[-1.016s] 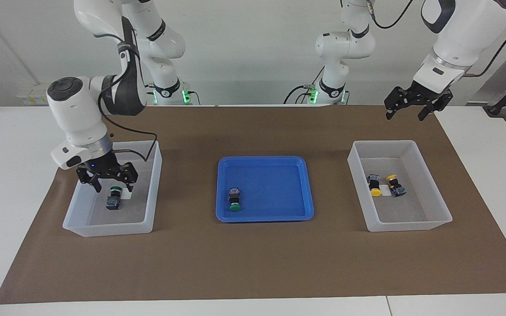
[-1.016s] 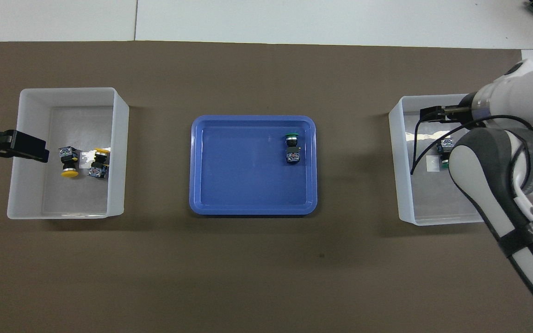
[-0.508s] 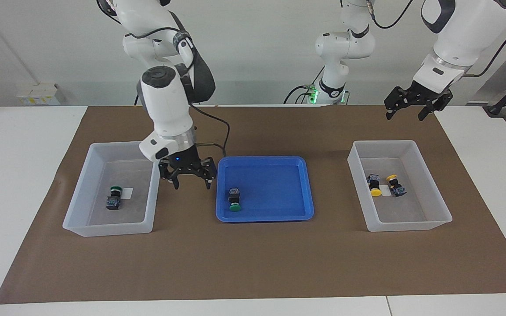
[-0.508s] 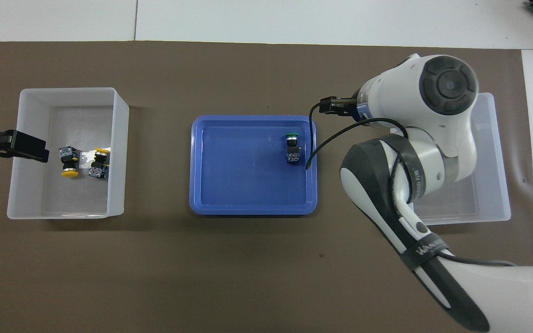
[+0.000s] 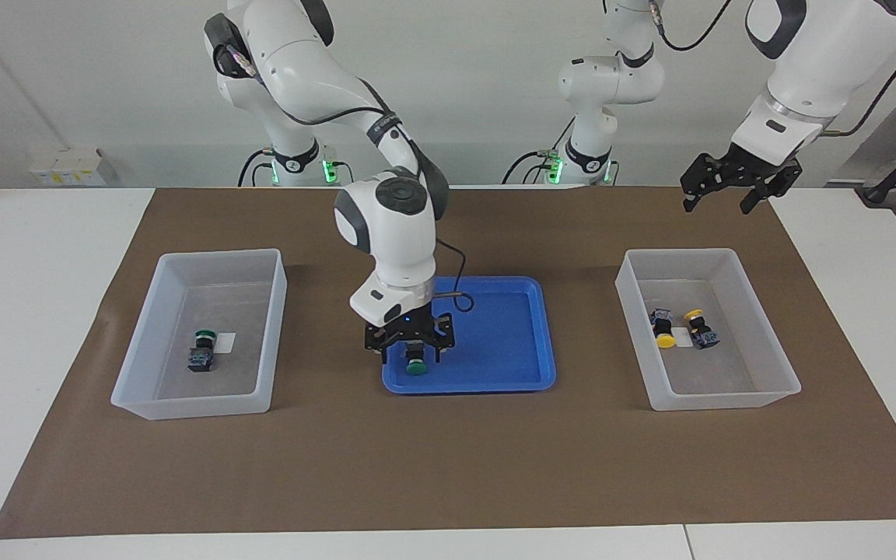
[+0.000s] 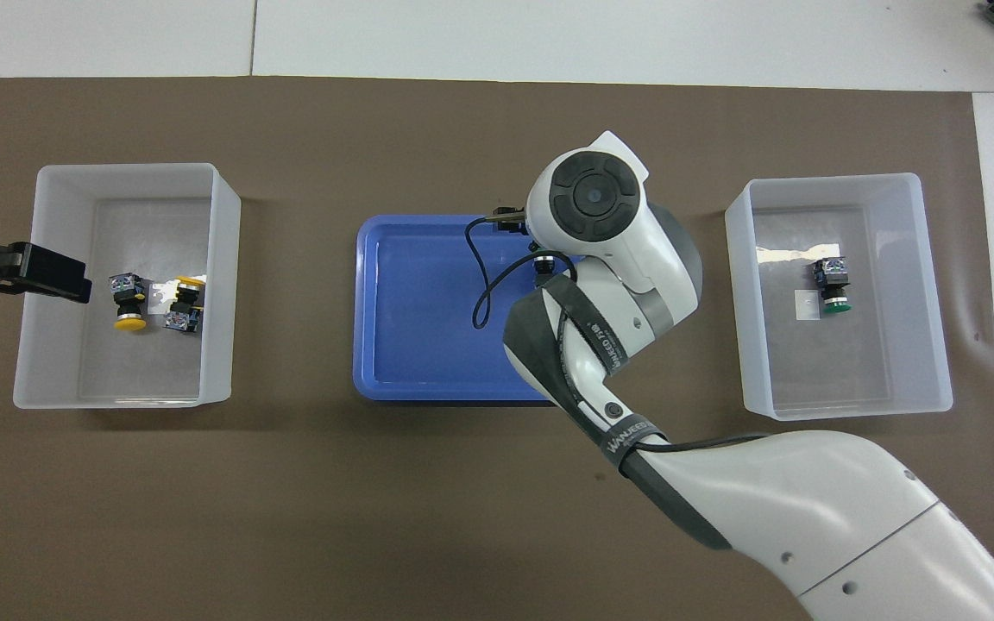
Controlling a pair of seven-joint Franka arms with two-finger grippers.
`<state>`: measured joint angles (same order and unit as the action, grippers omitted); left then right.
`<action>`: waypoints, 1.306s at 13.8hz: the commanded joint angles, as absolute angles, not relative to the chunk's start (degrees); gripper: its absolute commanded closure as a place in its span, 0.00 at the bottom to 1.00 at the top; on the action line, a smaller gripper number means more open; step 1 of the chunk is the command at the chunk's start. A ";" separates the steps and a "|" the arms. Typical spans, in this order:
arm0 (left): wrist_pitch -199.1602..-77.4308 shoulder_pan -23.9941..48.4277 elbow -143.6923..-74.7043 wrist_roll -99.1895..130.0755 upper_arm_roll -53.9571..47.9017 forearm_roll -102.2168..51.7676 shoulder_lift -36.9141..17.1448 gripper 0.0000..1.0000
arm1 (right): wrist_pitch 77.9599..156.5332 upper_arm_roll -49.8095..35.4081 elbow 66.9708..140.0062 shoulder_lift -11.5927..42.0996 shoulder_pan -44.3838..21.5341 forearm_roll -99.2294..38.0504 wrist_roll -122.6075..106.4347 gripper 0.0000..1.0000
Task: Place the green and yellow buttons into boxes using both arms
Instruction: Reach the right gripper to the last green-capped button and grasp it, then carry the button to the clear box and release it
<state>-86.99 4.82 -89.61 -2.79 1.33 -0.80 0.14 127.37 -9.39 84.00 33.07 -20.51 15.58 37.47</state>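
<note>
Facing view: the right gripper (image 5: 410,351) is low over the blue tray (image 5: 495,373), at the tray's end toward the right arm, with its jaws spread on either side of a green button (image 5: 414,364). The button's green cap pokes out on the side away from the robots. Whether the jaws press on the button or merely flank it cannot be told. In the overhead view the right arm's wrist housing covers the gripper and nearly all of this button; only a dark scrap of it (image 6: 542,274) shows beside the housing.

Taking the blue tray as the landmark, one box (image 5: 145,404) sits on the brown mat (image 5: 448,482) off its right-arm end and holds a second green button (image 5: 201,350) beside a small white label (image 5: 225,340). The overhead view shows that button (image 6: 833,285) plainly, cap toward the robots.

The other box (image 5: 728,400) sits off the tray's left-arm end and holds two yellow buttons (image 5: 662,327) (image 5: 700,328) lying side by side, with a label between them.

The left gripper (image 5: 734,182) waits high in the air by the outer end of that box, jaws wide and empty. In the overhead view only its tip (image 6: 27,273) shows, overlapping the box's wall.
</note>
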 commanded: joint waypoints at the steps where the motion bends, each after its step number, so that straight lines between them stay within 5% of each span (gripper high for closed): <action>1: -87.63 4.39 -91.67 -2.64 1.23 -1.23 1.93 0.00 | 126.39 -9.40 83.92 34.37 -20.83 16.61 39.73 0.00; 10: -87.63 4.39 -91.67 -2.55 1.23 -1.23 1.93 0.00 | 132.97 -9.40 93.86 32.70 -21.09 16.87 39.81 0.00; 12: -87.63 4.39 -91.67 -2.64 1.23 -1.23 1.93 0.00 | 132.98 -9.49 95.01 32.17 -21.09 16.70 39.81 0.31; 14: -87.63 4.39 -91.67 -2.64 1.23 -1.23 1.93 0.00 | 132.89 -9.49 95.01 32.08 -21.09 16.70 39.64 0.84; 15: -87.63 4.39 -91.67 -2.64 1.23 -1.23 1.93 0.00 | 132.89 -9.49 94.75 32.08 -21.09 16.70 39.73 1.00; 18: -87.63 4.39 -91.67 -2.55 1.23 -1.23 1.93 0.00 | 131.84 -9.58 94.75 30.16 -21.01 16.52 39.73 1.00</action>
